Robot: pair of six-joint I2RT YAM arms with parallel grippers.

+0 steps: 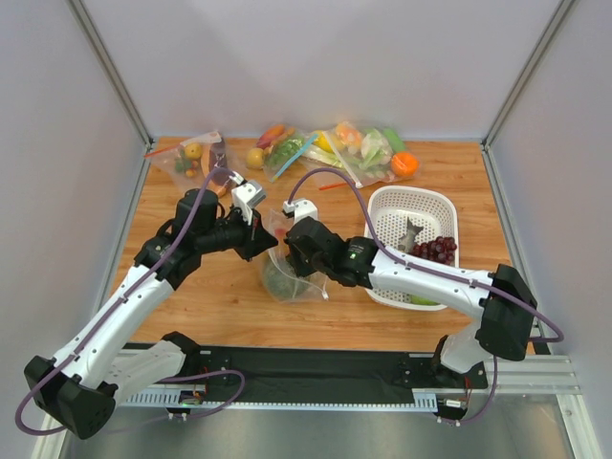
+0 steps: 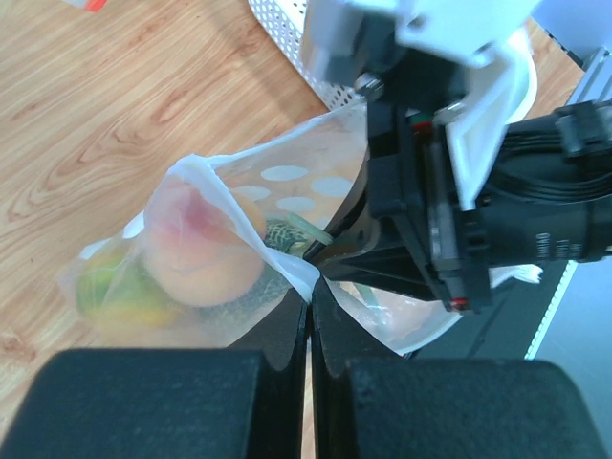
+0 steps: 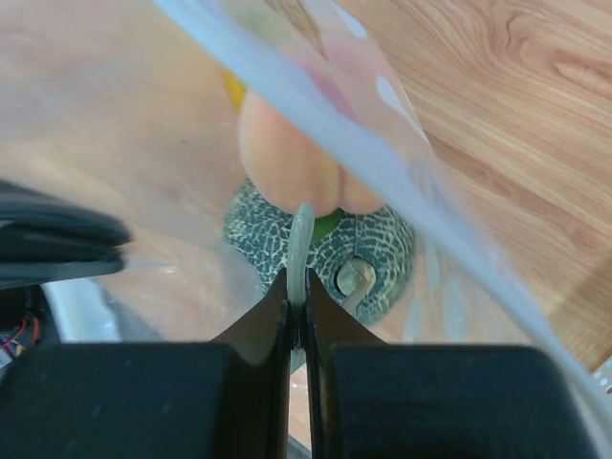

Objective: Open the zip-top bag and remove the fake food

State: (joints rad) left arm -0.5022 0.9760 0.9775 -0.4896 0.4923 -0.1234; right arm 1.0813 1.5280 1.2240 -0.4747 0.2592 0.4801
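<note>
"So where is the bag [image 1: 308, 285]?"

"It is near the middle of the desk [image 1: 210, 296], a little toward the near edge. A white basket [image 1: 413, 191] sits beside it on the right-edge side. The bag is clear with white dots and is held up between the two arms. Whether its bottom rests on the wood cannot be told."

"What does each gripper have?"

"The left gripper [image 2: 311, 308] has its jaws pressed together on one lip of the mouth. The right gripper [image 3: 298, 298] reaches in through the mouth and is clamped the same way on the thin pale stem of a netted ball. The two stand almost touching."

"And the food [image 1: 278, 277]?"

"All of it is inside. A peach [image 2: 206, 253] lies uppermost, with a netted grey-green ball [image 3: 382, 253] under it. A yellow fruit [image 2: 115, 295] lies low in the bag on its left-edge side."

"How is the emptying best done?"

"The mouth looks partly parted, though how far the zip is undone is unclear. The sound move is probably a slow, even pull, the left gripper holding its lip while the right draws the netted ball out by its stem. The film looks thin and slick, so a jerk could slide a lip out of the jaws. The food's weight also drags the bag down, so it is safer to stay low over the desk. Once the ball is out, the right gripper will likely have to let go and reach for the peach while the other holds its lip."
</note>
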